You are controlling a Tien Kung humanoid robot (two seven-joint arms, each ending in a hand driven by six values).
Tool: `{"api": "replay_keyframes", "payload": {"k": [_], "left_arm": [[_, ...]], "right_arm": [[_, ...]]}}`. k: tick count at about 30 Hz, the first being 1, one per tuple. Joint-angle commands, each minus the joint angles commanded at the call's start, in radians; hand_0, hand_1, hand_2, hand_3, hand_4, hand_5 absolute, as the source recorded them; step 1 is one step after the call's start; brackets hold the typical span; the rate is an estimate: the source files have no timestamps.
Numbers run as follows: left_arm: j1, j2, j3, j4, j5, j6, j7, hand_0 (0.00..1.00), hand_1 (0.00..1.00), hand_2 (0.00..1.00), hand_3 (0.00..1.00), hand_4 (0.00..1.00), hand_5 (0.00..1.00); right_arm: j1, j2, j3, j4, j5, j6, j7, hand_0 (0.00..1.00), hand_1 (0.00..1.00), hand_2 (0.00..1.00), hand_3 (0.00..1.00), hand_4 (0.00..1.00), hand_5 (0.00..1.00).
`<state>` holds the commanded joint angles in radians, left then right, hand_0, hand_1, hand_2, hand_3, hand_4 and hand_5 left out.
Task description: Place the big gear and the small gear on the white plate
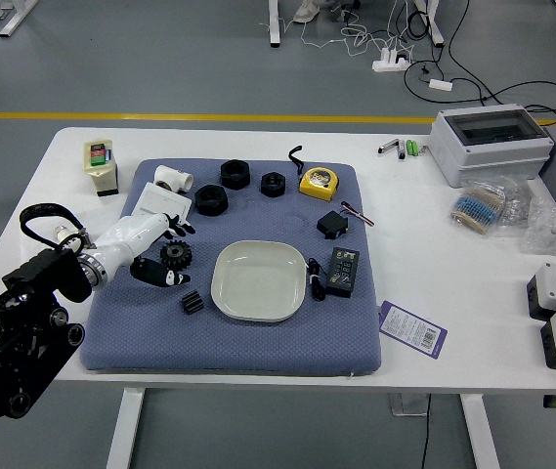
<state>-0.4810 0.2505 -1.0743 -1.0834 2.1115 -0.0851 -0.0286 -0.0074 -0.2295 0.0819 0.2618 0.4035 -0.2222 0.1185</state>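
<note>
Fingers of the robot's left hand [143,239] stood apart from the thumb, with nothing in their grasp. The hand came in from the left over a blue-grey padded mat [229,347] on the white table [453,313]. The big gear [176,256], black and toothed, lay on the mat between the fingers and the thumb; whether either touched it could not be told. Nearer the table's front edge, the small black gear [192,302] lay on the mat, apart from the hand and between the big gear and the white plate [258,281]. The plate sat to the right of both gears.

Behind the hand, a white square piece [158,201] lay partly covered by it, with a white pipe fitting [170,179] just beyond. Three black nuts sat farther right, near a yellow tape measure [319,184]. To the right of the plate were a coiled black cable [316,280] and a black rectangular device [343,272], with a small black block [332,225] farther back. A purple-edged card [412,329] lay near the mat's right edge, and a pale bottle [101,167] stood at the table's far left.
</note>
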Motion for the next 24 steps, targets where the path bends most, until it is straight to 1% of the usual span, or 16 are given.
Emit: {"api": "replay_keyframes", "payload": {"k": [9,11,14,23,24], "left_arm": [[-0.034,-0.011,0.019,0.052,0.016,0.011,-0.003,0.635,0.685,0.732,0.672,0.878,0.200],[-0.036,-0.012,0.020,0.056,0.019,0.012,-0.003,0.635,0.685,0.732,0.672,0.878,0.200],[-0.050,-0.015,0.024,0.078,0.020,0.016,-0.003,0.640,0.690,0.739,0.676,0.872,0.186],[-0.076,-0.017,0.041,0.116,0.016,0.016,-0.004,0.633,0.686,0.738,0.675,0.859,0.177],[-0.080,-0.017,0.045,0.123,0.015,0.014,-0.003,0.620,0.676,0.721,0.656,0.846,0.173]], "right_arm": [[0.004,-0.001,0.002,0.000,0.000,0.000,-0.001,0.624,0.643,0.740,0.549,0.750,0.701],[0.005,-0.001,0.002,0.001,0.000,0.000,-0.001,0.624,0.643,0.740,0.549,0.750,0.701],[0.007,-0.001,0.003,0.001,-0.001,0.000,-0.001,0.623,0.644,0.740,0.549,0.750,0.701],[0.013,-0.003,0.006,0.001,-0.002,0.000,-0.002,0.622,0.643,0.740,0.549,0.750,0.701],[0.014,-0.003,0.006,0.001,-0.002,0.000,-0.002,0.625,0.643,0.740,0.549,0.750,0.701]]}}
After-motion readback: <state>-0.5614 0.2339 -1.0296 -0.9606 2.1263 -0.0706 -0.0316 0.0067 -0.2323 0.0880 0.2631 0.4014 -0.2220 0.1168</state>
